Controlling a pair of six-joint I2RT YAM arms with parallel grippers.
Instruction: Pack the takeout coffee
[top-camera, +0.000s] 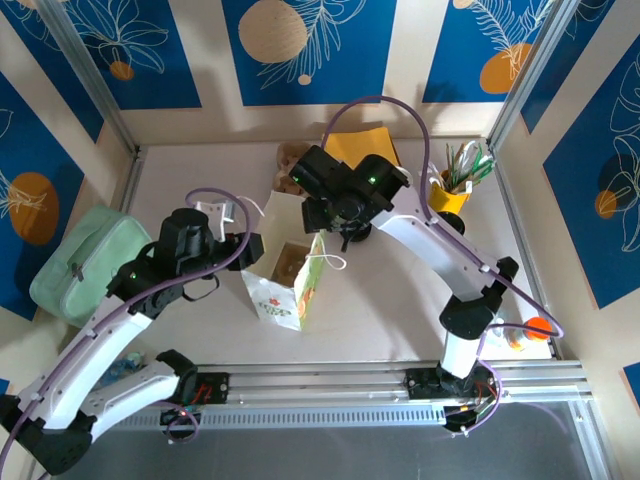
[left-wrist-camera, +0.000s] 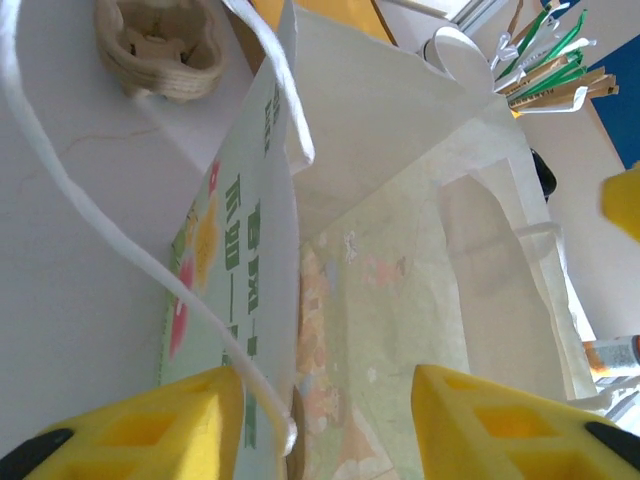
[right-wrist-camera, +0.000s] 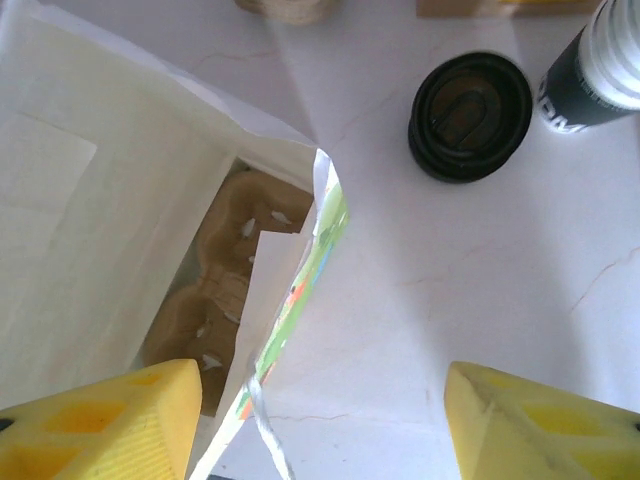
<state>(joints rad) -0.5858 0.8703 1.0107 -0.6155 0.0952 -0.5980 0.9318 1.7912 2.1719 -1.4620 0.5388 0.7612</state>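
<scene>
Pre-grasp step: the takeout coffee (right-wrist-camera: 470, 115), a small cup showing mostly its round black plastic lid, stands on the white table (right-wrist-camera: 430, 300) at upper right of the right wrist view, outside the open white printed paper bag (top-camera: 283, 297) and not held. The right gripper (right-wrist-camera: 320, 430) hovers over the bag's rim with its yellow fingers spread wide; the left gripper (left-wrist-camera: 325, 430), also spread, straddles the bag wall and white cord handle (left-wrist-camera: 120, 240) without pinching. Next move, likely: the right gripper closes on the bag's rim.
</scene>
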